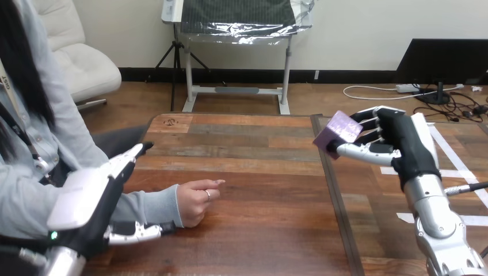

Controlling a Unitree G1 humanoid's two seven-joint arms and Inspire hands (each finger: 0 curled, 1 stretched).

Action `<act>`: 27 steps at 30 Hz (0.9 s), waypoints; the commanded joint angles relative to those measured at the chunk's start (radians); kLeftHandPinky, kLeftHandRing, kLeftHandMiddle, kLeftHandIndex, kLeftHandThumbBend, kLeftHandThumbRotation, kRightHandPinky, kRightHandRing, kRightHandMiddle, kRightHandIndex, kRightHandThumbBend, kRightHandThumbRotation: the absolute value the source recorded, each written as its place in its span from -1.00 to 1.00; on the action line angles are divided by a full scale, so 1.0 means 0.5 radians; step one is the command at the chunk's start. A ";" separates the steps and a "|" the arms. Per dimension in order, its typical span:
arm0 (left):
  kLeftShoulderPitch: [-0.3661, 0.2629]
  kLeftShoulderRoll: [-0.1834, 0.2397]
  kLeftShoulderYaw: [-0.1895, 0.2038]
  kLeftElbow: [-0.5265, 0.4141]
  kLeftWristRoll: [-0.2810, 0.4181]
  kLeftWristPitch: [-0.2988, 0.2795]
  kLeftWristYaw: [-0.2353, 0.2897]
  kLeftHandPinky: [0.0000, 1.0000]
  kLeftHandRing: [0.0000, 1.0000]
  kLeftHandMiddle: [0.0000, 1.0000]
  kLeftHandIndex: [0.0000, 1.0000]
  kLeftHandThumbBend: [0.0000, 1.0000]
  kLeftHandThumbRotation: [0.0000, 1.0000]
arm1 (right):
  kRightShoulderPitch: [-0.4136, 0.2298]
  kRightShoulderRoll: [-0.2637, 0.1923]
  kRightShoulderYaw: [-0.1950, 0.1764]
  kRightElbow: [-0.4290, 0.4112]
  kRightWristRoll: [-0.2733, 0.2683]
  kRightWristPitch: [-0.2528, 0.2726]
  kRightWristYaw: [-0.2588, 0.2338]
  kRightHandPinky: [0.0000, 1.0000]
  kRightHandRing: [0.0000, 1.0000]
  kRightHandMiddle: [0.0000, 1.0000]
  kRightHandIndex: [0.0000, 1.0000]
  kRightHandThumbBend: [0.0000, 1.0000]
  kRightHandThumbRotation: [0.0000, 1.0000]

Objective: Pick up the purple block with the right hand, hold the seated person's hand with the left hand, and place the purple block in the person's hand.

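Observation:
My right hand [403, 144] is raised above the table's right part with its fingers and thumb curled round the purple block [338, 133], which is off the wood. The person's hand [197, 201] rests on the table at the left centre, loosely closed, one finger pointing right. My left hand [92, 195] hovers at the lower left beside the person's forearm, fingers straight and pointing up and right, thumb stretched out under the sleeve. I see no finger curled round the person's wrist.
The wooden table [259, 172] has a dark seam [334, 201] running front to back right of centre. The person sits at the left edge, with the forearm lying across the table's front left.

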 commanded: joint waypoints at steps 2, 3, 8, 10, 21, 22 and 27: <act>-0.220 0.110 -0.089 0.052 0.022 0.043 0.022 0.56 0.70 0.74 0.78 1.00 -0.25 | -0.082 0.018 -0.051 -0.023 0.052 -0.101 0.036 -0.25 -0.13 0.03 0.03 0.47 -1.00; -0.239 0.118 -0.104 0.074 0.027 0.051 0.021 0.55 0.70 0.73 0.78 1.00 -0.25 | -0.081 0.023 -0.053 -0.019 0.056 -0.109 0.041 -0.25 -0.13 0.03 0.03 0.47 -1.00; -0.305 0.152 -0.172 0.152 0.050 0.074 0.048 0.51 0.66 0.69 0.74 1.00 -0.25 | -0.073 0.027 -0.049 -0.020 0.054 -0.122 0.049 -0.27 -0.15 0.01 0.02 0.50 -1.00; -0.343 0.166 -0.208 0.199 0.077 0.082 0.071 0.50 0.64 0.68 0.73 1.00 -0.26 | -0.071 0.028 -0.045 -0.017 0.054 -0.134 0.054 -0.27 -0.15 0.00 0.02 0.51 -1.00; -0.512 0.220 -0.379 0.413 0.159 0.119 0.101 0.49 0.61 0.64 0.68 1.00 -0.36 | -0.050 0.053 -0.059 -0.013 0.114 -0.178 0.138 -0.25 -0.14 0.01 0.01 0.53 -1.00; -0.525 0.221 -0.390 0.432 0.159 0.117 0.101 0.48 0.60 0.63 0.67 1.00 -0.38 | -0.048 0.054 -0.059 -0.014 0.119 -0.184 0.146 -0.25 -0.14 0.01 0.01 0.53 -1.00; -0.601 0.231 -0.461 0.541 0.175 0.122 0.116 0.43 0.56 0.60 0.64 1.00 -0.44 | -0.031 0.058 -0.056 -0.026 0.125 -0.211 0.175 -0.23 -0.12 0.01 0.02 0.53 -1.00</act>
